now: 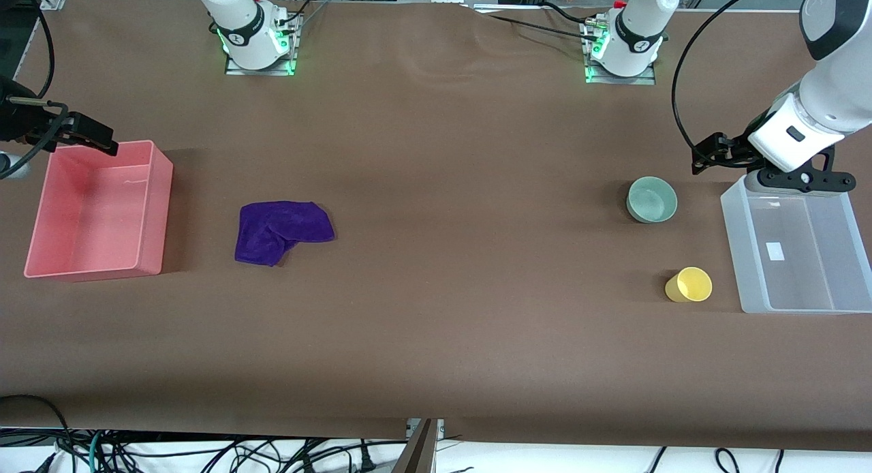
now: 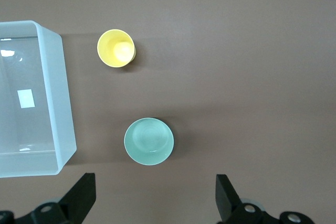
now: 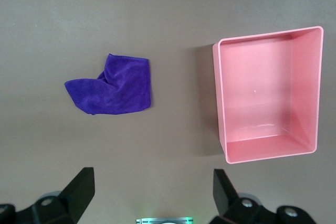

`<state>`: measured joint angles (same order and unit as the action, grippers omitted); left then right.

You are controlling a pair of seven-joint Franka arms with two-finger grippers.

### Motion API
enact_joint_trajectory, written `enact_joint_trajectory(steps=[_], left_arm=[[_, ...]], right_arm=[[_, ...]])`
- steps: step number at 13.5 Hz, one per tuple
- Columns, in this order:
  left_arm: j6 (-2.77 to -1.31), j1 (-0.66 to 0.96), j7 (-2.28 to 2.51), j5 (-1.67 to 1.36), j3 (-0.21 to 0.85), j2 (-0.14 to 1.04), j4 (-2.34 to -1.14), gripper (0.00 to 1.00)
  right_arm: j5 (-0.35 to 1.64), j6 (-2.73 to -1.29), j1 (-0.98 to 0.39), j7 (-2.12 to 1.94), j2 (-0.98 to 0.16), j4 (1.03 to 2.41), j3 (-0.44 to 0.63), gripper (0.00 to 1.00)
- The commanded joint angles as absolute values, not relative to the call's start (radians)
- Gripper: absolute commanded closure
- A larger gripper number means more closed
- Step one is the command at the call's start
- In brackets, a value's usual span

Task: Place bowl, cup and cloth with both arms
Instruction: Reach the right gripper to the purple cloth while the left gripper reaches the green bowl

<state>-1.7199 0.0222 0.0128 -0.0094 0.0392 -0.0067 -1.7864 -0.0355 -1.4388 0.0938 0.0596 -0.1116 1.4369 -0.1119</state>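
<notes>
The pale mint-green bowl (image 1: 652, 199) stands upright and empty near the left arm's end of the table; it also shows in the left wrist view (image 2: 149, 141). The yellow cup (image 1: 689, 285) stands upright, nearer to the front camera than the bowl, and shows in the left wrist view (image 2: 116, 48). The purple cloth (image 1: 283, 230) lies crumpled toward the right arm's end; it shows in the right wrist view (image 3: 113, 86). My left gripper (image 1: 712, 153) (image 2: 155, 198) is open and empty, high over bare table beside the bowl. My right gripper (image 1: 75, 133) (image 3: 152, 195) is open and empty, high over bare table beside the pink bin.
An empty pink bin (image 1: 155, 214) (image 3: 268, 150) sits beside the cloth at the right arm's end. An empty clear plastic bin (image 1: 732, 248) (image 2: 60, 103) sits beside the bowl and cup at the left arm's end. The brown table stretches wide between cloth and bowl.
</notes>
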Motion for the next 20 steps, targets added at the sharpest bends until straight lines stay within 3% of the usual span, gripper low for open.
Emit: enact_joint_trajectory(steps=[1,15,20], left_arm=[[-1.709,0.020,0.012,-0.012,0.037,-0.006,-1.776,0.00],[-1.706,0.020,0.012,-0.012,0.037,0.003,-1.779,0.00],[-1.606,0.002,0.003,-0.012,0.037,0.070,-1.786,0.00]], right_arm=[[-0.023,-1.433,0.092,0.046,-0.117,1.420,-0.107,0.00],[-0.026,-1.434,0.097,0.049,-0.121,1.420,-0.104,0.00],[-0.028,-1.434,0.098,0.051,-0.129,1.420,-0.104,0.00]])
